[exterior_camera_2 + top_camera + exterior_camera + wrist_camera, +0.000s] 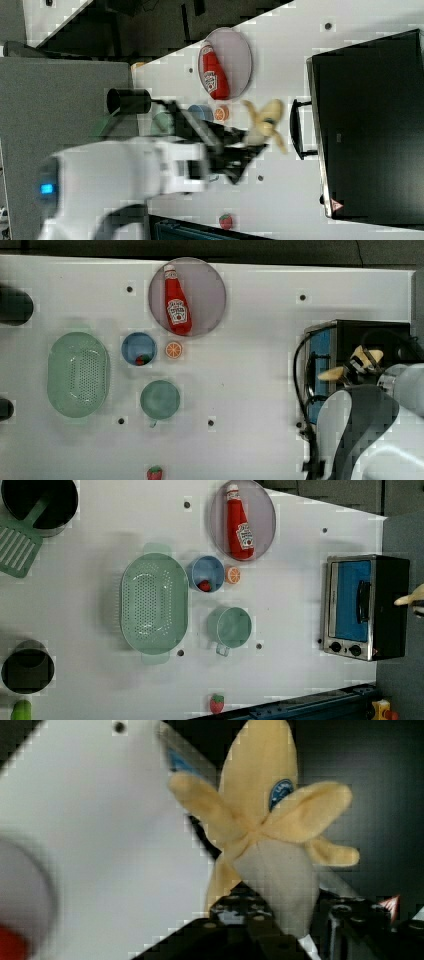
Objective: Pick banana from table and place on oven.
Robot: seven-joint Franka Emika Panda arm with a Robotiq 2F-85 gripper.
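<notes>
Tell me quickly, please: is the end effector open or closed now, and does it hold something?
End effector: closed on the banana, holding it in the air by the oven.

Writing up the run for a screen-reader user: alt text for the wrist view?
The tool holds a half-peeled toy banana, its yellow peel flaps spread and a blue sticker on the peel. Behind the banana is the black oven; beside it is the white table.
</notes>
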